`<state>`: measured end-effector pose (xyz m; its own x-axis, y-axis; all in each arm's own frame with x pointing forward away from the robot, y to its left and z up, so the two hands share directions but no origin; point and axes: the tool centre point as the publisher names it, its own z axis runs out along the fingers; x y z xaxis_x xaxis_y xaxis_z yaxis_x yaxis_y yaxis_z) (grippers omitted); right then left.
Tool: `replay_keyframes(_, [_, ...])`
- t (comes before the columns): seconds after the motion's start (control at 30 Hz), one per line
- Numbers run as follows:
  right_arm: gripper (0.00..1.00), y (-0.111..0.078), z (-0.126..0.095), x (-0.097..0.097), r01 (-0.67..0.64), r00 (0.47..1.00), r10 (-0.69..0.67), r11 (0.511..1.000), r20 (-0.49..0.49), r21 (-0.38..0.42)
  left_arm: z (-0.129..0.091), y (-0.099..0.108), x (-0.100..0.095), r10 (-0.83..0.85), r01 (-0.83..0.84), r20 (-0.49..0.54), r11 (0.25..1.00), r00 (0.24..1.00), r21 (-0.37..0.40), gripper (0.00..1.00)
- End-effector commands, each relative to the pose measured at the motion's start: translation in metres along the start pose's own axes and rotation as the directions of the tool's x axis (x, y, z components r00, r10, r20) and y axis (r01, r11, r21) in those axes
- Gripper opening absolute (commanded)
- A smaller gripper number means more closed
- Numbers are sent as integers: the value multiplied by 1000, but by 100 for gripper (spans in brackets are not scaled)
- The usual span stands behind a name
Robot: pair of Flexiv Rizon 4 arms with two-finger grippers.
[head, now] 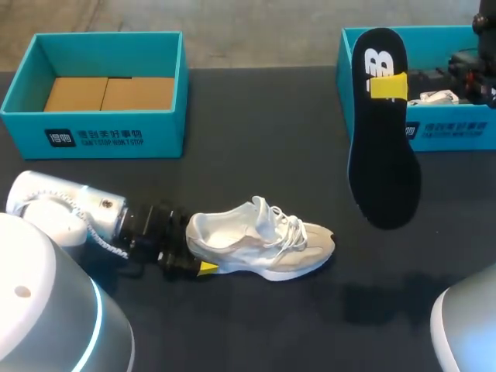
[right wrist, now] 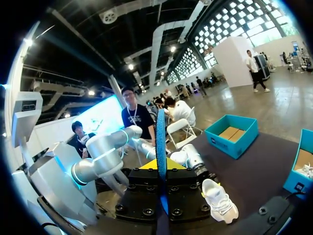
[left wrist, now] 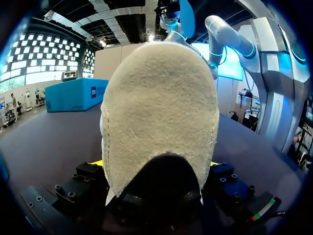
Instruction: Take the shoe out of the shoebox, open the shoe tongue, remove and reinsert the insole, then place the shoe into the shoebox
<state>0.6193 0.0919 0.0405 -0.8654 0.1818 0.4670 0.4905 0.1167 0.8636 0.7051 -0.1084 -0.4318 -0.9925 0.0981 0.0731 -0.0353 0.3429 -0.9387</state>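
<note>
Each teal box has white print on its front wall, and the black insole [head: 381, 155] has a large white logo near its upper end; I do not read out either. The left shoebox [head: 93, 133] holds a brown cardboard insert [head: 108, 93]. The right shoebox [head: 457, 133] has something white inside that I cannot make out.

The white and beige shoe [head: 263, 240] stands on its sole on the dark tabletop [head: 256, 124], outside both boxes and nearer the robot. Its toe points to the right and its laces are loose. The insole hangs upright in front of the right shoebox, hiding that box's left corner, with its wide end down over the tabletop.

The left arm lies low along the tabletop. The left pincer [head: 194, 252] is closed on the shoe's heel, which fills its wrist view with a yellow tip on either side. The right arm comes in from the far right corner. The right pincer [head: 390, 87] is clamped on the insole near the logo, and its wrist view shows the insole edge-on between the fingers.
</note>
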Motion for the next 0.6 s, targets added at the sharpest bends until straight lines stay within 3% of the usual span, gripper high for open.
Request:
replay_keyframes(0.03, [0, 3, 2, -2, -2, 1000, 2, 1000, -3, 5, 1, -2, -2, -5, 6, 25, 999, 1000, -42, 100])
replay_keyframes(0.4, [0, 3, 2, -2, -2, 1000, 2, 1000, -3, 5, 3, -6, -15, -25, 33, 87, 995, 996, -91, 100])
replay_keyframes(0.6, [0, 3, 2, -2, -2, 1000, 2, 1000, -3, 5, -1, -6, -18, -9, 24, 94, 987, 996, -157, 100])
